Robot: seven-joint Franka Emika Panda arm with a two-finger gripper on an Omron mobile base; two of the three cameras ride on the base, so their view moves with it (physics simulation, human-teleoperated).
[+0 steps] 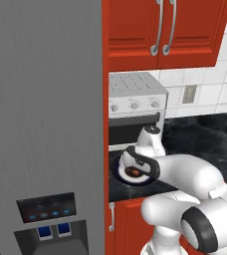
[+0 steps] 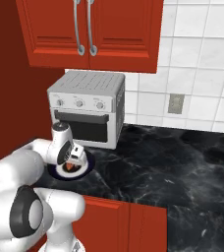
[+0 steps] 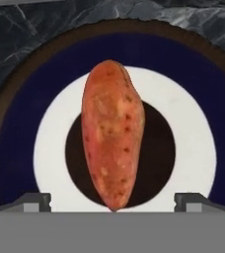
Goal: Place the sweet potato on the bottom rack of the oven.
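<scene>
The jaws stand wide apart, just above the sweet potato (image 3: 113, 136), which lies between the two fingertips (image 3: 34, 201); it rests on a round plate (image 3: 193, 133) with blue ring and dark centre; the plate sits on the dark marble table (image 2: 173, 162).

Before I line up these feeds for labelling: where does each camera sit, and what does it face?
Left base view: behind the arm's left, facing the plate beside a grey fridge; white arm lower right.
Right base view: behind its right, facing the countertop oven; arm lower left.
Hand view: on the hand, looking down at the sweet potato between the open gripper fingers.
All share potato and plate.
</scene>
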